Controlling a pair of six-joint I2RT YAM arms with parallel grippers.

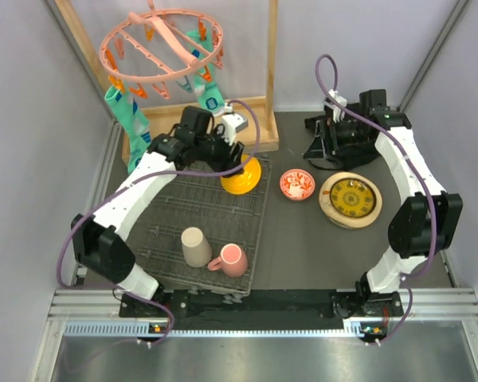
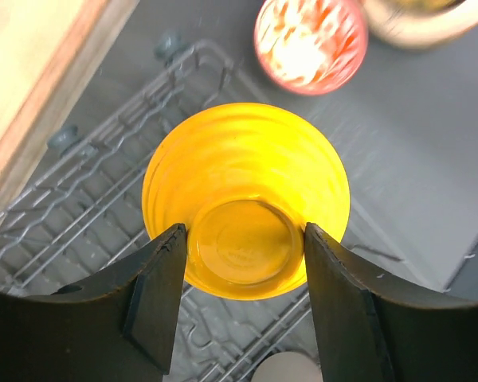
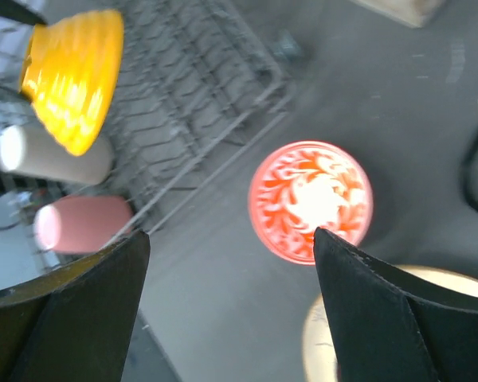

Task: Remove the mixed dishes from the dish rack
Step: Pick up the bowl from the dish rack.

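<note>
My left gripper (image 1: 237, 164) is shut on the base of an upside-down orange bowl (image 1: 242, 178), held above the far right corner of the dark grey wire dish rack (image 1: 193, 208). In the left wrist view my left gripper (image 2: 245, 239) has one finger on each side of the orange bowl's (image 2: 247, 167) foot. A beige cup (image 1: 196, 247) and a pink mug (image 1: 231, 260) lie in the rack's near part. A red-white bowl (image 1: 296, 184) and a stack of plates topped by a yellow patterned one (image 1: 350, 199) sit on the table to the right. My right gripper (image 3: 227, 239) is open and empty above the table, near the red-white bowl (image 3: 311, 200).
A wooden frame (image 1: 267, 72) with a pink peg hanger (image 1: 163, 44) and teal socks (image 1: 127, 115) stands at the back left. The right arm (image 1: 398, 159) is folded at the back right. The right wrist view also shows the rack (image 3: 199, 87), cup (image 3: 52, 155) and mug (image 3: 80, 224).
</note>
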